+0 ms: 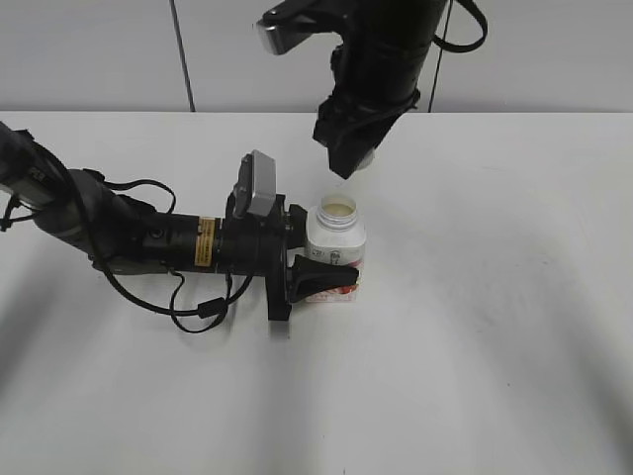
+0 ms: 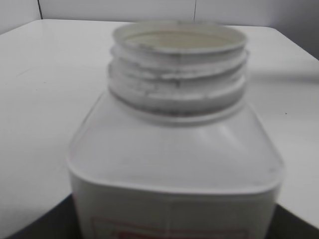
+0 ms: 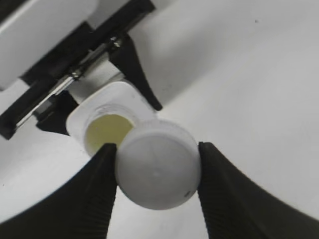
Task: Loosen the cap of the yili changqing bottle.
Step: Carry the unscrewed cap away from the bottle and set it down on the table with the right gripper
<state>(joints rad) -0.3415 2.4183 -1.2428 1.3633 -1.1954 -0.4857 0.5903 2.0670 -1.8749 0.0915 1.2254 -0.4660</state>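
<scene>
The yili changqing bottle [image 1: 335, 247] stands upright on the white table, its threaded neck open and uncapped, with pale contents visible inside. It fills the left wrist view [image 2: 174, 149] and shows below in the right wrist view [image 3: 107, 124]. My left gripper [image 1: 318, 267] is shut on the bottle's lower body from the left. My right gripper [image 1: 354, 158] hangs above and slightly behind the bottle, shut on the round white cap [image 3: 158, 170], which is lifted clear of the neck. In the exterior view only the cap's edge [image 1: 365, 158] shows under the jaws.
The white table [image 1: 495, 327] stretches around the bottle. A grey wall [image 1: 99, 54] stands behind the table's far edge. The left arm lies low across the table's left side with a loose black cable [image 1: 203, 307].
</scene>
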